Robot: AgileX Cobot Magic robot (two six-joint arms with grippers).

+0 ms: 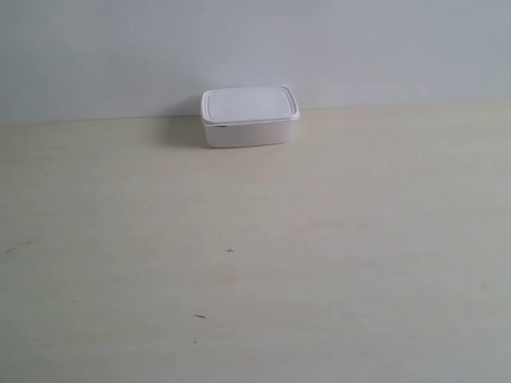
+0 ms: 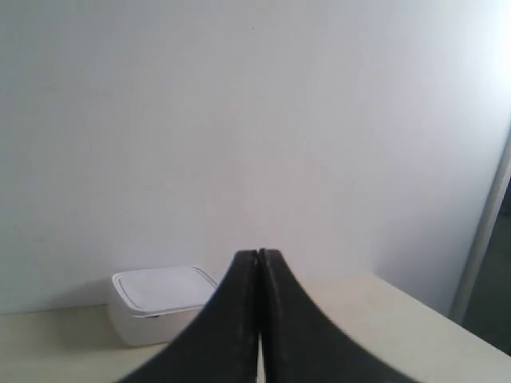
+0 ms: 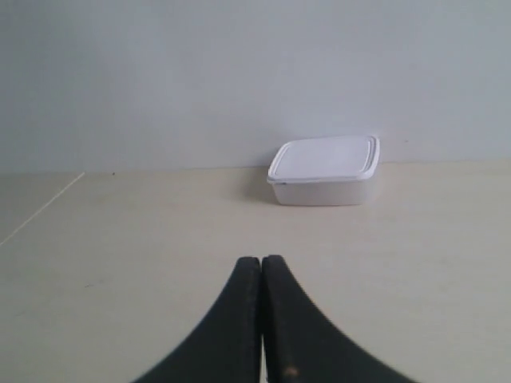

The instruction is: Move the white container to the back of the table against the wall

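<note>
The white container [image 1: 250, 116] stands lidded at the far edge of the beige table [image 1: 255, 263], right against the pale wall [image 1: 255, 48]. No arm shows in the exterior view. In the left wrist view my left gripper [image 2: 259, 254] is shut and holds nothing, well short of the white container [image 2: 156, 303]. In the right wrist view my right gripper [image 3: 261, 260] is also shut and holds nothing, with the white container [image 3: 325, 170] far ahead of it at the wall [image 3: 239, 72].
A few tiny dark specks [image 1: 230, 250] mark the tabletop. In the left wrist view the table's side edge [image 2: 431, 315] and a pale vertical post [image 2: 483, 231] show beside the wall. A thin seam line [image 3: 40, 211] crosses the table in the right wrist view.
</note>
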